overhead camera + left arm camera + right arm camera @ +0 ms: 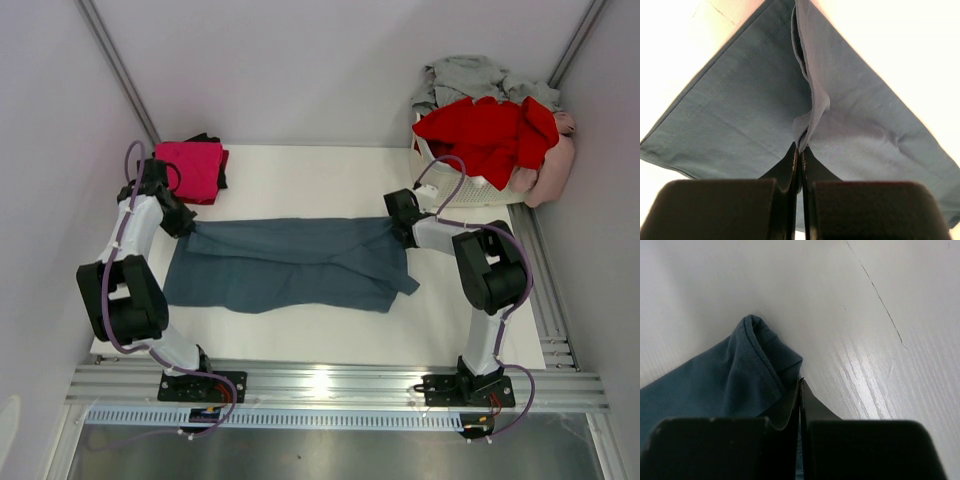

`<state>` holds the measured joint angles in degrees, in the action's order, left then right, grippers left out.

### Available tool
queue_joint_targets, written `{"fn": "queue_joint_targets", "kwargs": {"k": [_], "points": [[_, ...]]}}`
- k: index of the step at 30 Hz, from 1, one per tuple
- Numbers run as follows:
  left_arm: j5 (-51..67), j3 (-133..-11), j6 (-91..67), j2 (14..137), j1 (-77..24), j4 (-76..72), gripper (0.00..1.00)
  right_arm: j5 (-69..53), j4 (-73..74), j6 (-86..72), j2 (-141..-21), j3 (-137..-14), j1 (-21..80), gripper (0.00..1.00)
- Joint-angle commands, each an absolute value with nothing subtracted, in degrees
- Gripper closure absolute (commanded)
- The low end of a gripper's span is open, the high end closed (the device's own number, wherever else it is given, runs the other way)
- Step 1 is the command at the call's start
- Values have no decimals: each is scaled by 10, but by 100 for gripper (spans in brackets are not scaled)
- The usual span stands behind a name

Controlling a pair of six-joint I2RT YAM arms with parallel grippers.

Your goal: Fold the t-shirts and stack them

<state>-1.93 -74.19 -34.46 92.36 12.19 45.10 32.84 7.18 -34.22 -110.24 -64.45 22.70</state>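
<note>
Folding the blue tee (290, 265) is judged to be the step in hand. It lies spread across the middle of the table (300, 335), stretched between the two arms. Its left end is pinched in the left gripper (800, 149), whose fingers are clenched on a ridge of cloth. The right gripper (800, 382) is clamped at the right end. A sliver of blue is seen between its fingers, so the hem there is taken to be caught, though only thinly.

For the fold to be made well, both ends should be lifted together and to an equal height, so that no slack is left to crease in the middle. The ends should be carried in parallel and laid down edge on edge before either grip is released. The thin hold on the right should be watched, since the hem may be lost if it is pulled too hard. The rumpled flap near the right gripper would best be drawn smooth under tension.

Six tees are counted:
- the blue one;
- a magenta tee (190, 168), folded at the far left;
- a black tee (207, 139), apparently beneath the magenta one;
- a red tee (490, 135), a grey tee (470, 75) and a pink tee (555, 170), heaped in the one basket (478, 188) at the far right.

Two grippers are seen.
</note>
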Motion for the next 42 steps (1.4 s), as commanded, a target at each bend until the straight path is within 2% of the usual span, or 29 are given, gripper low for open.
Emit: {"fn": "queue_joint_targets", "kwargs": {"k": [1, 27, 42], "points": [[-38, -751, -343, 894, 129, 439, 99, 314, 76, -350, -1131, -647, 216, 100], [-69, -771, -330, 924, 183, 453, 99, 330, 97, -350, -1115, -669, 187, 100], [-24, -748, -322, 930, 177, 425, 98, 295, 91, -333, -1131, -701, 179, 100]]}}
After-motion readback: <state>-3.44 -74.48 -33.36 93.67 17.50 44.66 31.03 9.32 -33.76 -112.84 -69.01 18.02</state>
